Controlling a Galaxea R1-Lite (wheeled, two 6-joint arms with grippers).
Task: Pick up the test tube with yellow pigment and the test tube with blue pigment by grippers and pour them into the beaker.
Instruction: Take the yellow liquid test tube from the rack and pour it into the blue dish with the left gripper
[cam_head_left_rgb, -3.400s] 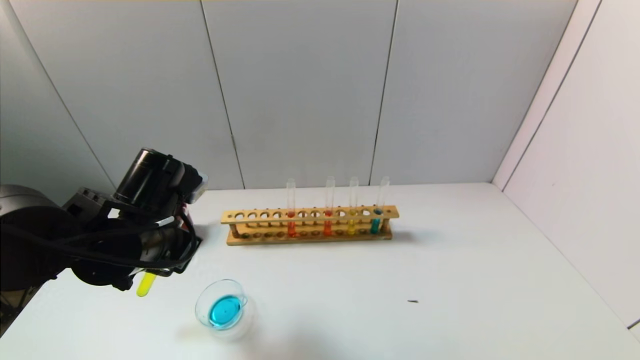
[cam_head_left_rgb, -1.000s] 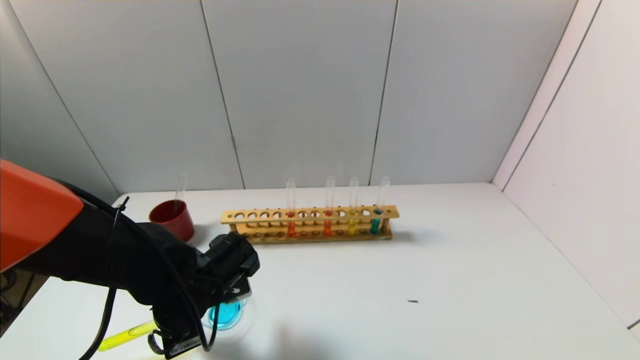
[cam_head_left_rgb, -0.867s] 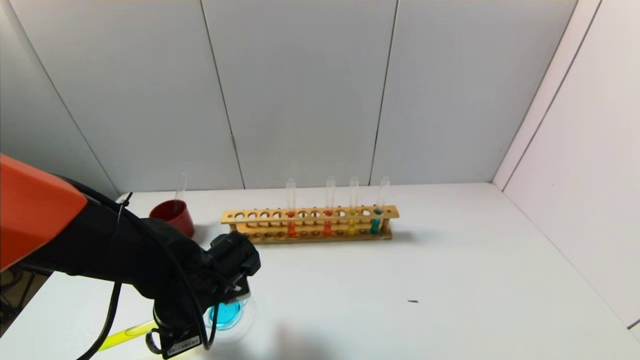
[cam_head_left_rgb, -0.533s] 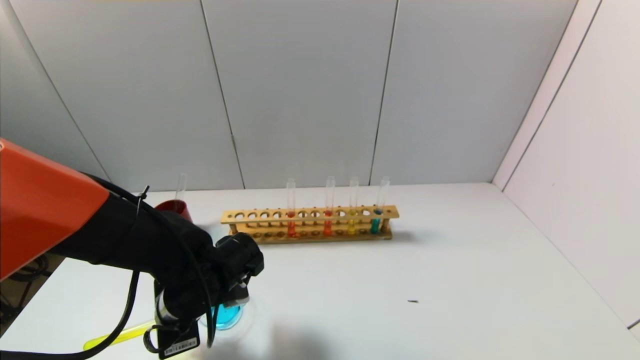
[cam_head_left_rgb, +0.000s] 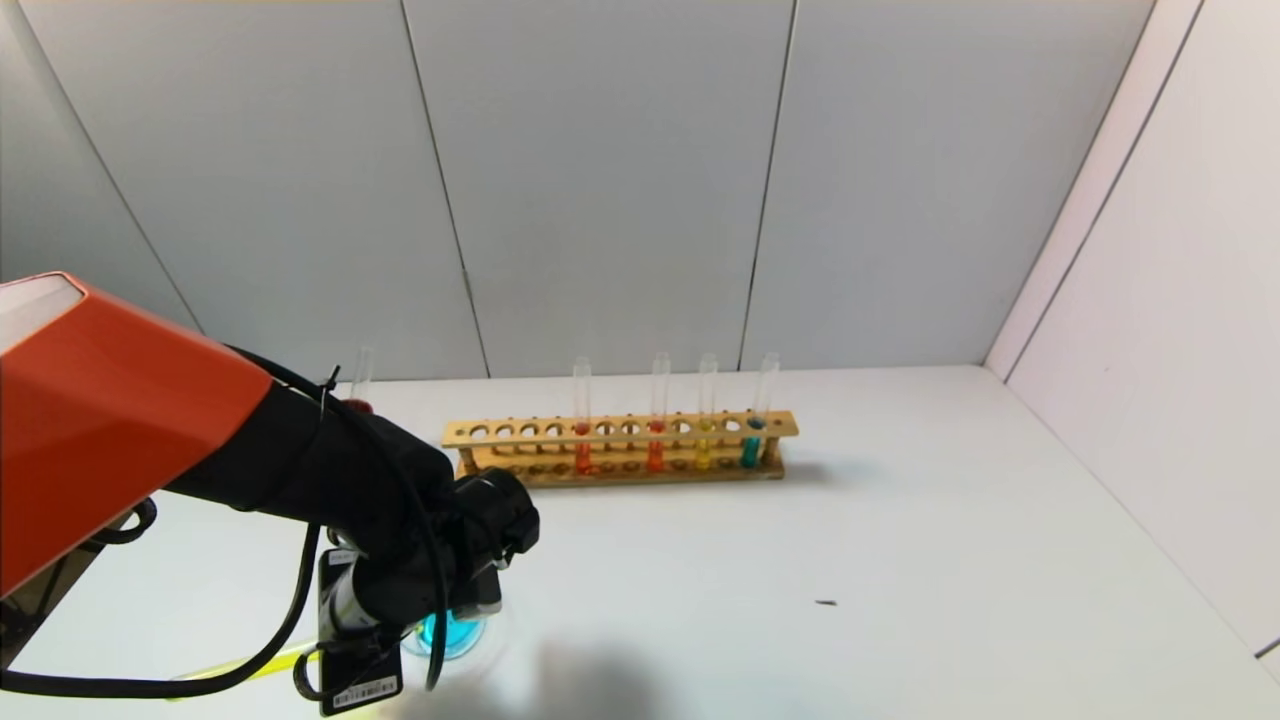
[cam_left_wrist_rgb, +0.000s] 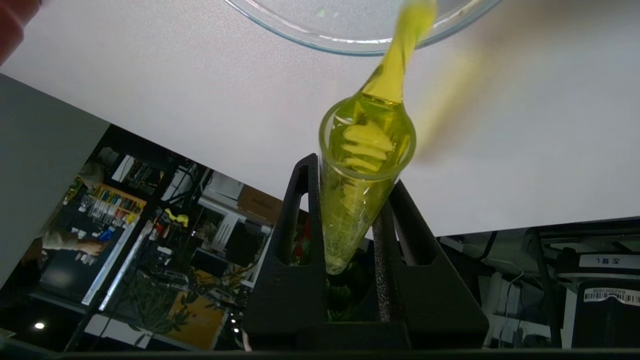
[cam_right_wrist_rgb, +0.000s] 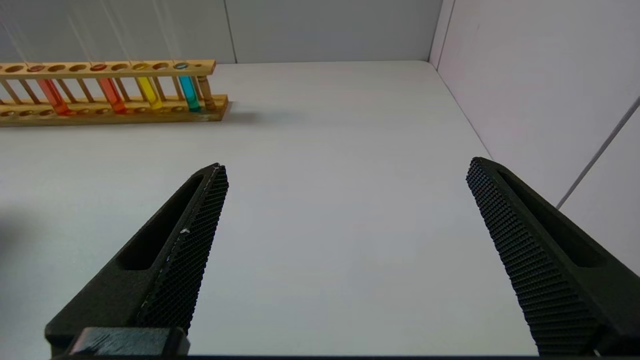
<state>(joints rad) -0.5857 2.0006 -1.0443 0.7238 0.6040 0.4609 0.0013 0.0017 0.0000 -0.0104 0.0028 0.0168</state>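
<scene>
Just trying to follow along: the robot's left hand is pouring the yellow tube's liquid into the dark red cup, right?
Not the red cup. The left hand tips the test tube with yellow pigment over the beaker, the clear glass vessel already holding blue liquid. The left wrist view shows the yellow stream running over the glass rim; the head view shows the blue pool under the hand.

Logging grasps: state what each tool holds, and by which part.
Left tool clamps the test tube with yellow pigment just behind its open mouth. Right tool is open, holding nothing.
</scene>
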